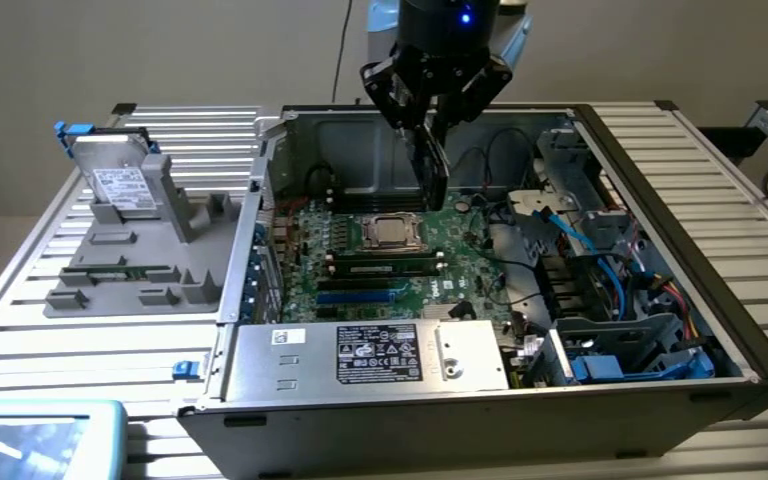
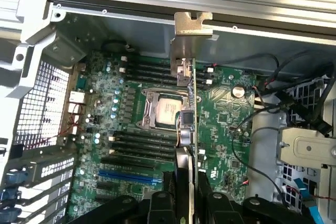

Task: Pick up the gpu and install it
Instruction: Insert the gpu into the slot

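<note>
One case (image 1: pixel 660 212), one board (image 1: pixel 307 250), one CPU (image 1: pixel 391 231), one drive (image 1: pixel 120 185) on one grey tray (image 1: pixel 131 275) at the exterior view's left. One gpu (image 1: pixel 432 170), one gripper (image 1: pixel 427 120). The gripper is pinching the gpu (image 2: pixel 187 93) by its top edge. The card hangs edge-down straight below the fingers (image 2: pixel 157 205), inside the case, over the board near the CPU (image 2: pixel 167 109), bracket (image 2: pixel 192 27) toward the rear wall.

The gpu (image 1: pixel 430 165) hangs upright, thin, dark; over the motherboard (image 1: pixel 311 255).
</note>
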`<state>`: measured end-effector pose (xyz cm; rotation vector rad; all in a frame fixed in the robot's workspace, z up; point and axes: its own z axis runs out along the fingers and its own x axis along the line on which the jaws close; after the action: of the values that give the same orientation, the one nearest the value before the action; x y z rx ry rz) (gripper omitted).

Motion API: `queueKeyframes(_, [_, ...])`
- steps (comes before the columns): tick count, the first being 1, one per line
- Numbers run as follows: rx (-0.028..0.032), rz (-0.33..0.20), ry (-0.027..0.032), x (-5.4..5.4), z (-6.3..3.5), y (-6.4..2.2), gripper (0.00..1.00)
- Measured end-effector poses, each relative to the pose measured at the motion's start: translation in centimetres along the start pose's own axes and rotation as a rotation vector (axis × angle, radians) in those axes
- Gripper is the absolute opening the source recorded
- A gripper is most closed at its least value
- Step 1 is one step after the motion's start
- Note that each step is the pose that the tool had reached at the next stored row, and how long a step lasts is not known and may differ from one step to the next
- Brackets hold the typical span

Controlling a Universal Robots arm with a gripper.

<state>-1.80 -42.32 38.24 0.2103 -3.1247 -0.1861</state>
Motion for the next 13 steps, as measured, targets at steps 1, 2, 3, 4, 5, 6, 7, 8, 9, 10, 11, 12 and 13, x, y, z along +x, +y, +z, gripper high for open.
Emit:
queueKeyframes(1, [-0.0001, -0.018, 0.0021, 0.0, 0.01, 0.0, 0.28])
queueKeyframes(2, [-0.0002, -0.037, 0.0044, 0.0, 0.01, 0.0, 0.28])
queueKeyframes(3, [-0.0003, -0.054, 0.0064, 0.0, 0.01, 0.0, 0.28])
queueKeyframes(4, [-0.0005, -0.072, 0.0086, 0.0, 0.02, 0.0, 0.28])
queueKeyframes(5, [-0.0008, -0.09, 0.0107, 0.0, 0.02, 0.0, 0.28])
queueKeyframes(6, [-0.0009, -0.109, 0.013, 0.0, 0.02, 0.0, 0.28])
queueKeyframes(7, [-0.0009, -0.126, 0.015, 0.0, 0.02, 0.0, 0.28])
queueKeyframes(8, [-0.001, -0.144, 0.0171, 0.0, 0.03, 0.0, 0.28])
queueKeyframes(9, [-0.0012, -0.162, 0.0193, 0.0, 0.04, 0.0, 0.28])
queueKeyframes(10, [-0.0013, -0.18, 0.0214, 0.0, 0.06, 0.0, 0.28])
queueKeyframes(11, [-0.0014, -0.2, 0.0238, 0.0, 0.07, -0.01, 0.28])
queueKeyframes(12, [-0.0017, -0.218, 0.0258, 0.0, 0.08, -0.01, 0.28])
queueKeyframes(13, [-0.0019, -0.235, 0.0279, 0.0, 0.09, -0.01, 0.28])
